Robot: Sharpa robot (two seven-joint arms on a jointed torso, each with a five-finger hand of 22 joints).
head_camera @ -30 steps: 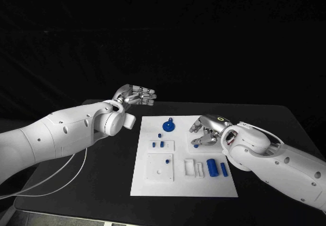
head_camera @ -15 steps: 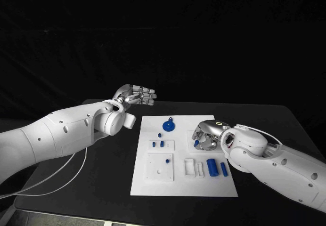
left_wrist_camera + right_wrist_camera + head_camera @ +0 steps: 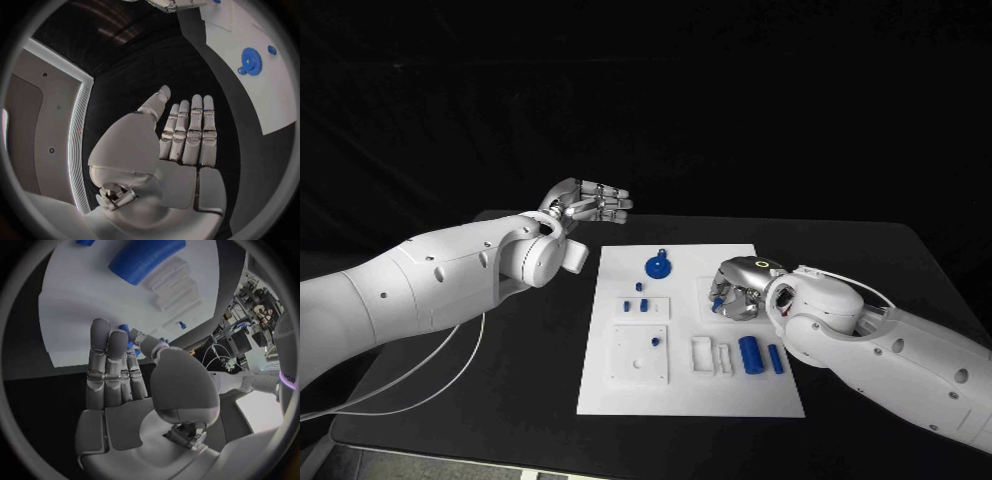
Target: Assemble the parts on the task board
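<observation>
Small blue plastic part (image 3: pixel 720 297) is pinched in right hand (image 3: pixel 737 291) fingers (image 3: pixel 107 352) over the white task board (image 3: pixel 687 395) right edge, likely for insertion. Left hand (image 3: pixel 584 205) is parked off-board above the black counter (image 3: pixel 531 380), fingers (image 3: pixel 187 132) straight, pressed together, holding nothing.

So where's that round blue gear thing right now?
In the head view, the blue gear lies near the far edge of the white task board, left of the right hand and untouched.
</observation>
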